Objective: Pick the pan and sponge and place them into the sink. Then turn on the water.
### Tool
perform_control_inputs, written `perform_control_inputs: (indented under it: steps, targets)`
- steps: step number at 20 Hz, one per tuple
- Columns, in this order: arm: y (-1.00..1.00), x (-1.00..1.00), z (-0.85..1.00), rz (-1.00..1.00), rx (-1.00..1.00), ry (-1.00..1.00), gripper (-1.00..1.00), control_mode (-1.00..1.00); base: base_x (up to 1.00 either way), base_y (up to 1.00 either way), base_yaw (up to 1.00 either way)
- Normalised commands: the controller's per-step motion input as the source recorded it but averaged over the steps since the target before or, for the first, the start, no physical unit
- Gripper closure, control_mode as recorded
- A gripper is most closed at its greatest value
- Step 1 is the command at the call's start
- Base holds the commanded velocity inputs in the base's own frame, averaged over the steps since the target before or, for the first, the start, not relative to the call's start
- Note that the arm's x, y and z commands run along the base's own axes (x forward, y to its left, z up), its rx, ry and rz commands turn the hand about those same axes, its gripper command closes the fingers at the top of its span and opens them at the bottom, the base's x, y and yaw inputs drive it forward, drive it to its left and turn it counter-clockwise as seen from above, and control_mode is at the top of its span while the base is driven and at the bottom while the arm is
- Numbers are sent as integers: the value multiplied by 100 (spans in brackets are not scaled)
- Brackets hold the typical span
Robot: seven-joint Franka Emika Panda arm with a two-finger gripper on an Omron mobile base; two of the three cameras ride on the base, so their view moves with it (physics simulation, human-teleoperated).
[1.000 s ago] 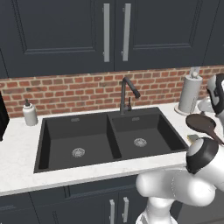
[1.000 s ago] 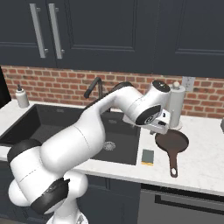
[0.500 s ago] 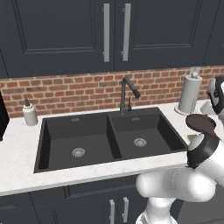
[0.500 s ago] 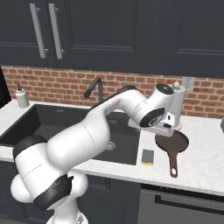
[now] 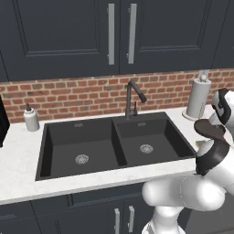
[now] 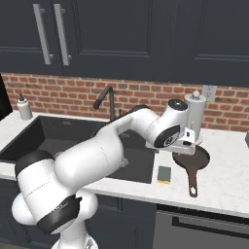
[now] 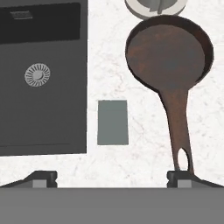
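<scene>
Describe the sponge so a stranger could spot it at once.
Start at the black double sink and go to the white counter on its right. Just past the sink's edge lies the sponge, with the brown pan beside it. It is the small flat rectangle, far smaller than the round, long-handled pan.

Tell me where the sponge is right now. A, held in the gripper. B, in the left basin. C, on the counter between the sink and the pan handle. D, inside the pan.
C: in the hand view the sponge lies flat on the counter, with the sink edge on one side and the pan handle on the other, touching neither; the gripper is open above it.
</scene>
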Motion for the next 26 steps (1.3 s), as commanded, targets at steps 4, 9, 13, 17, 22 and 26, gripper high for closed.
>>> perform_control_inputs:
  steps: [4,9,13,17,22,26]
  targets:
    - [-36,36,-4,-1,0,6,-100,-100,0,0,0]
    - [-33,27,0,-1,0,13,-100,-100,0,0,0]
    - [-31,4,-1,0,0,12,-100,-100,0,0,0]
    - [-29,2,-11,0,0,11,-100,-100,0,0,0]
    - [-15,0,-21,0,0,7,-100,-100,0,0,0]
    - [0,0,-27,0,0,3,-100,-100,0,0,0]
